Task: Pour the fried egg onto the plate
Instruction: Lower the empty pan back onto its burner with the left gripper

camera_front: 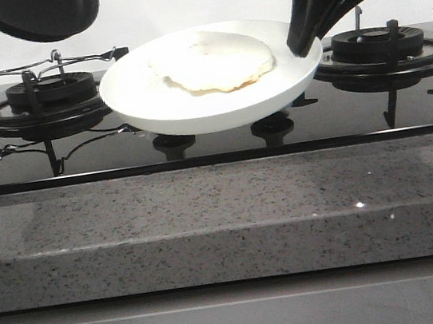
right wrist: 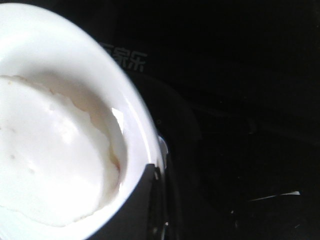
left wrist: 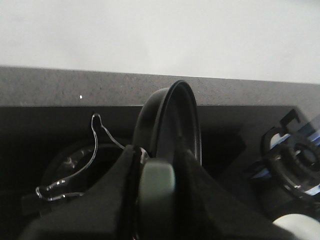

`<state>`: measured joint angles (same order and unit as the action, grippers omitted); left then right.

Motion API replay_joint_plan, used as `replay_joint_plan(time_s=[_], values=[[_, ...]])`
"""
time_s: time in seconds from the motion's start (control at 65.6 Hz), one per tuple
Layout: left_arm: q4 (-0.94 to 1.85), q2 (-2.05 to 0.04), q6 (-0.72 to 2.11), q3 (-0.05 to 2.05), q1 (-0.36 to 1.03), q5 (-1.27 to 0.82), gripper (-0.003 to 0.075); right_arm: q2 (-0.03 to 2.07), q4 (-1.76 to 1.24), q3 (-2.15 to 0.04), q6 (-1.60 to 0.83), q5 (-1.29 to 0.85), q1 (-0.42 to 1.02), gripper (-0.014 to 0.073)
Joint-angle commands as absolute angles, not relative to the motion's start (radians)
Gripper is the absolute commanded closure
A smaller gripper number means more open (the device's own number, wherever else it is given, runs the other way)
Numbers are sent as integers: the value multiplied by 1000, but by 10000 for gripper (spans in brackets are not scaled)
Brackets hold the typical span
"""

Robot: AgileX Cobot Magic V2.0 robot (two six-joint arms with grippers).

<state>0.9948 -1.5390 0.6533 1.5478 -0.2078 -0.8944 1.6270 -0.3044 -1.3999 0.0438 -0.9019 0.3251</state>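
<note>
Fried egg: the fried egg (camera_front: 213, 66) lies flat on the plate (camera_front: 151, 98), toward the far rim; pale cream, faintly browned at its near edge.
Plate: glossy white, held clear of the hob (camera_front: 198, 144), between the two burners and above the two control knobs (camera_front: 174, 144).
Right gripper: the right gripper (camera_front: 303, 41) comes down from above and clamps the plate rim; in the right wrist view one dark finger (right wrist: 132, 210) lies over the rim just beside the egg.
Left gripper: the left gripper (left wrist: 155, 195) is closed on the grey handle (left wrist: 156, 192) of the black frying pan (camera_front: 38, 14), which is raised at the upper left of the front view and tilted on edge in the left wrist view.
Hob: black glass top with a cast pan support over the left burner (camera_front: 43, 102) and over the right burner (camera_front: 382, 50); a thin wire rack (camera_front: 42, 67) sits on the left one.
Worktop: grey speckled stone counter (camera_front: 225, 225) with a thick front edge below the hob.
Room: plain pale wall (camera_front: 194, 4) behind the hob; a strip of the same speckled stone runs along its foot.
Poor view: beyond the plate, the right wrist view is mostly dark; only faint printed characters (right wrist: 125, 60) on the glass can be made out there, probably a brand mark.
</note>
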Motion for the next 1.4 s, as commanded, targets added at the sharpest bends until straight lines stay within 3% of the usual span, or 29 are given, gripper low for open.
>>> replay_joint_plan(time_s=[0.0,0.29,1.037,1.159,1.387], values=[[1239,-1560,639,1586,-285,-959,740,1583,-324,-1428,37,-857,327,690],[1518,-1767,639,1586,-392,-1156,740,1583,-324,-1428,37,-857,327,690],[1515,-1896,565,1586,-394,-1148,735,1583,-324,-1428,37,-857,327,690],[1499,-1896,565,1586,-394,-1148,656,1583,-324,-1428,37,-857,327,690],[1463,-1896,567,1586,-394,-1159,364,1583,-324,-1428,37,-857,327,690]])
